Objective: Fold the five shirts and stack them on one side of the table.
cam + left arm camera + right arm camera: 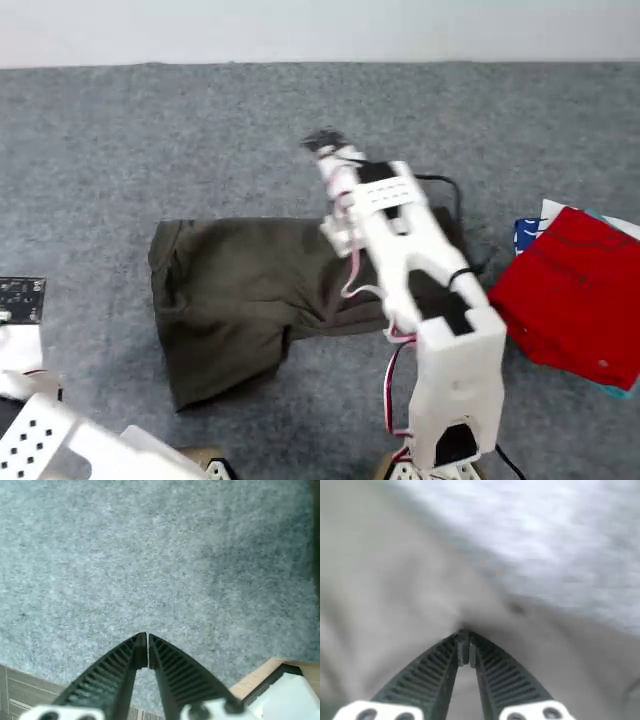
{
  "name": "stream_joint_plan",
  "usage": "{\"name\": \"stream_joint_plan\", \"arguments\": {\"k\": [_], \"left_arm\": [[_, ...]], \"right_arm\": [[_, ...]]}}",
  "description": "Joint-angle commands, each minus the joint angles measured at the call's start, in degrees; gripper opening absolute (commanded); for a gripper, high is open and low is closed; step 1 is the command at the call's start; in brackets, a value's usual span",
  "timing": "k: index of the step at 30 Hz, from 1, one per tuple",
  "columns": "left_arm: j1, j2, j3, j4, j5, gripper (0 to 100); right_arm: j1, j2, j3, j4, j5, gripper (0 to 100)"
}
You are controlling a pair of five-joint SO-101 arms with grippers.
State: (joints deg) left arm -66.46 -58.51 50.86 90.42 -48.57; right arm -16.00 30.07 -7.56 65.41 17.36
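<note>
while the olive shirt lies spread and rumpled mid-table in the high view, a soft, creased rectangle with one sleeve bulging toward the near edge, the right arm crosses its right end in white, blocky links. the right gripper is low over the shirt, tucked under the white wrist. the table is grey, nappy felt, and a broad band of it runs past the shirt to the far wall and out to the left. a red shirt, folded flat with straight edges, rests at the right side on a blue cloth corner, near the olive one. the left arm, white and perforated, sits at the near left corner by a small circuit board.

from the left wrist, the left gripper is clenched on nothing, ribbed black jaws meeting over felt, close to a wooden edge.

from the right wrist, the right gripper is closed tip to tip just above smooth olive cloth; whether it pinches any cannot be told.
</note>
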Motion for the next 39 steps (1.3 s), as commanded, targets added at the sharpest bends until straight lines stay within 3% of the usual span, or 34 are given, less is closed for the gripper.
{"name": "stream_joint_plan", "arguments": {"k": [1, 5, 9, 19, 27, 33, 39], "left_arm": [[-0.35, -0.88, -2.95, -0.53, -0.09, 1], [-0.35, -0.88, -2.95, -0.26, -0.09, 1], [-0.35, -0.88, -2.86, 1.49, -0.09, 1], [-0.35, -0.88, -3.03, 1.23, -0.09, 1], [-0.35, -0.88, -2.95, 1.05, -0.09, 1], [-0.26, -0.88, -2.95, 1.05, -0.09, 1], [0.09, -0.88, -3.03, 1.05, -0.18, 1]], "right_arm": [[4.26, 2.68, -2.99, -4.62, 4.66, 0.9], [7.43, 6.29, -4.40, -8.75, 8.26, 0.9], [7.16, 7.25, -10.99, -5.14, 8.35, 0.9], [-0.31, 4.44, -24.18, 19.91, 8.35, 0.9], [1.80, 3.91, -27.78, 37.14, 8.18, 0.9], [8.84, 4.00, -27.96, 34.86, 8.26, 0.9], [16.57, 6.81, -27.78, 23.87, 9.49, 0.9]]}}
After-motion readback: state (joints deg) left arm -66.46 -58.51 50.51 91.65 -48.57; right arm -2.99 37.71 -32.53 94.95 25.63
